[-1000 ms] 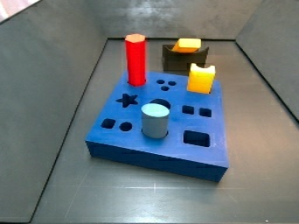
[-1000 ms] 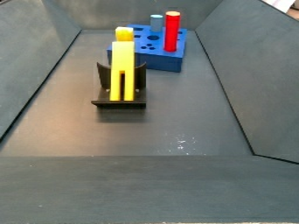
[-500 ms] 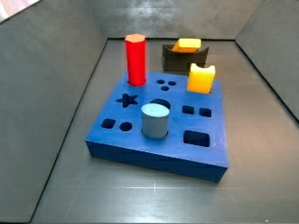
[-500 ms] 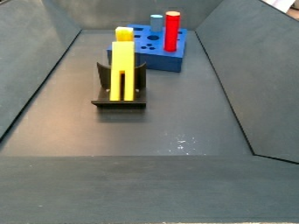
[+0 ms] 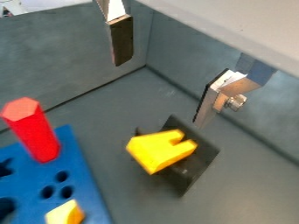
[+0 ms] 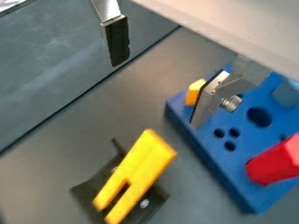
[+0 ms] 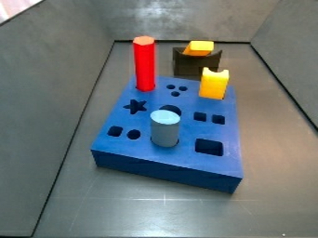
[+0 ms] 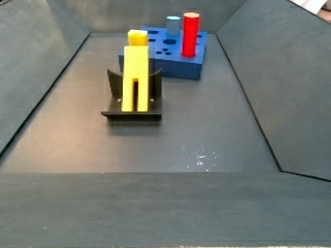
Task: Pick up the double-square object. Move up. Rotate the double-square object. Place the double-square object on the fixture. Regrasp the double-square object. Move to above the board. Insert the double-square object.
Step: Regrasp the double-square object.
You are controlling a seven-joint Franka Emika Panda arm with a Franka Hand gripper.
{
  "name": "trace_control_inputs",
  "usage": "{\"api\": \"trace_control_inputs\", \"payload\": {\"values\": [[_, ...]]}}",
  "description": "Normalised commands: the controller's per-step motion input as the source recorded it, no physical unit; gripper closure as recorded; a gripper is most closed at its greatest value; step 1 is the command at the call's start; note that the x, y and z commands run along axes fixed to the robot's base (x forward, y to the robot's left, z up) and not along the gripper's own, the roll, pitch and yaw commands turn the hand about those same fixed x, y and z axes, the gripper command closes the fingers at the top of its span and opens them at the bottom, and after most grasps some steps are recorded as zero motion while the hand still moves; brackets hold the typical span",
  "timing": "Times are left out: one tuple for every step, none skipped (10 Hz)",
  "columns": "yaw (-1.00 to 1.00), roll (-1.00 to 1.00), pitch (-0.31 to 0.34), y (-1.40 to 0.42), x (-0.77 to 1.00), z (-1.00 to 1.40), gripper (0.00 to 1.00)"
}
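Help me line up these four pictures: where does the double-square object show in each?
Wrist view: double-square object on the fixture, below the open tool.
Wrist view: bar, low.
Side view: top end, behind the board.
Side view: upright, centre-left.
Shared landmark: red peg.

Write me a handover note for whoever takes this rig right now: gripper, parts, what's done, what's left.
Gripper: open, empty, above the fixture; not visible in either side view.
Double-square object: standing on the fixture, prongs down, beside the board.
Board already holds the red hexagonal peg, grey-blue cylinder and short yellow peg.
Done: pick, rotate, place on fixture.
Left: regrasp, move above the board, insert.
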Motion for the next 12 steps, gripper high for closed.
{"api": "trace_control_inputs", "payload": {"values": [[0.03,1.00,0.041,-0.02,0.03,0.00,0.00],[0.03,1.00,0.050,-0.02,0.04,0.00,0.00],[0.04,1.00,0.059,-0.03,0.05,-0.01,0.00],[0.04,1.00,0.076,-0.03,0.07,-0.01,0.00],[0.05,1.00,0.091,-0.04,0.08,-0.01,0.00],[0.06,1.00,0.110,-0.04,0.10,-0.01,0.00],[0.07,1.00,0.131,-0.04,0.11,-0.01,0.00],[0.09,1.00,0.160,-0.05,0.12,-0.01,0.00],[0.11,1.00,0.182,-0.05,0.12,-0.01,0.00],[0.14,1.00,0.205,-0.05,0.12,-0.01,0.00],[0.19,1.00,0.234,-0.06,0.13,-0.01,0.00],[0.22,0.88,0.223,-0.06,0.14,-0.02,0.00]]}}
